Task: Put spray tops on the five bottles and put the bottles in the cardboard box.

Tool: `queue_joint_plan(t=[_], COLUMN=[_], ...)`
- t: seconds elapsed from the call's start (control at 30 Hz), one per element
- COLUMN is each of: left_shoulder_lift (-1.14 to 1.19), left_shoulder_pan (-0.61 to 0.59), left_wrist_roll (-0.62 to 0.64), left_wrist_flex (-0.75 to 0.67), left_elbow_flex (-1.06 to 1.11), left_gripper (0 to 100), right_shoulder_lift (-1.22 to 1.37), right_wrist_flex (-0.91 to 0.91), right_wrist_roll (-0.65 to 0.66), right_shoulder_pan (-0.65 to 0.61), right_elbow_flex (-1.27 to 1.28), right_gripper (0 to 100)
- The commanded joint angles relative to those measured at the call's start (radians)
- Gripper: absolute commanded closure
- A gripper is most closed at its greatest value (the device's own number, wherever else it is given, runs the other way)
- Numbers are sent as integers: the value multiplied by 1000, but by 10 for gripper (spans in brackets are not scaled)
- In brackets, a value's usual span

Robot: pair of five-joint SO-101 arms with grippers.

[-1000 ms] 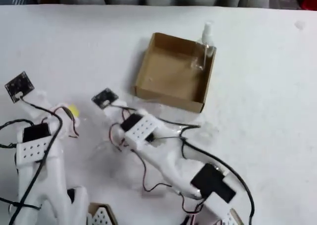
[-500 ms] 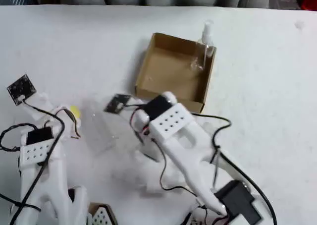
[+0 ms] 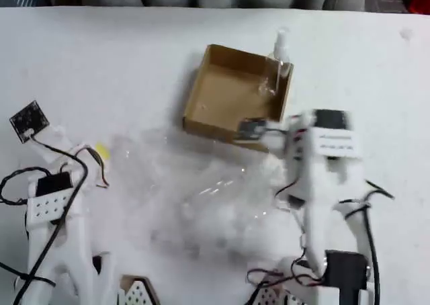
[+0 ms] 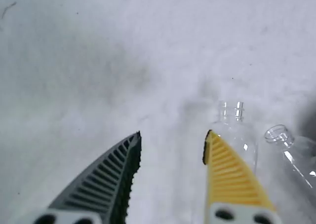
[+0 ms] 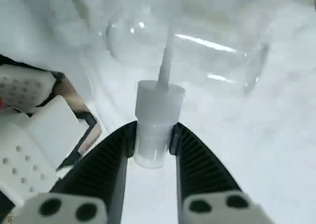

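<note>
White tabletop (image 3: 101,63) carries the whole scene, with grey upholstery along its far edge. Between the black ribbed fingers (image 5: 111,160) of the right gripper (image 5: 153,132) sits a white spray top (image 5: 157,118), pinched at its collar, and its thin tube (image 5: 165,66) points away from the wrist toward a blur of clear bottles (image 5: 197,41) lying on the surface. From above, the right arm (image 3: 322,157) rises from the near edge, right of the middle, its head just beside the near right corner of the cardboard box (image 3: 201,120). The left gripper (image 4: 173,135) hangs over bare tabletop with its jaws spread wide and nothing between them, one finger dark grey (image 4: 118,169) and the other yellow (image 4: 229,169). Just past the yellow finger an open bottle (image 4: 237,130) shows its bare threaded neck, and close beside that a second bottle (image 4: 291,150) lies with its mouth uncapped. From above, the left arm (image 3: 54,204) stands at the near left corner. Clear bottles (image 3: 215,187) lie in a loose cluster across the near middle of the tabletop between the two arms, their outlines hard to separate. The box sits past the middle toward the far edge, open side up, and a capped bottle (image 3: 279,53) stands upright at its far right corner, seemingly inside.
</note>
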Motion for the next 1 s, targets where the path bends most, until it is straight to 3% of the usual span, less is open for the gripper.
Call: queue_joint_plan(t=[0.0, 0.23, 0.43, 0.57, 0.63, 0.77, 0.83, 0.97], left_shoulder_lift=[-22, -22, -21, -18, -19, -22, -22, -22], left_shoulder_pan=[12, 12, 12, 12, 12, 13, 13, 13], left_wrist_roll=[3, 3, 3, 3, 2, 2, 2, 2], left_wrist_flex=[-26, -26, -25, -25, -26, -32, -32, -32], left_elbow_flex=[-3, -2, -2, -2, 5, 18, 18, 18], left_gripper=[800, 800, 801, 801, 801, 801, 801, 801], right_shoulder_lift=[-30, -27, 44, 122, 145, 122, 91, 28], right_wrist_flex=[25, -79, -326, -455, -495, -536, -530, -470], right_wrist_roll=[222, 626, 922, 957, 957, 833, 664, 195], right_shoulder_pan=[246, 567, 717, 753, 756, 750, 734, 720], right_elbow_flex=[-3, 5, 97, 101, 100, 86, 55, 11], right_gripper=[984, 984, 943, 829, 819, 823, 825, 830])
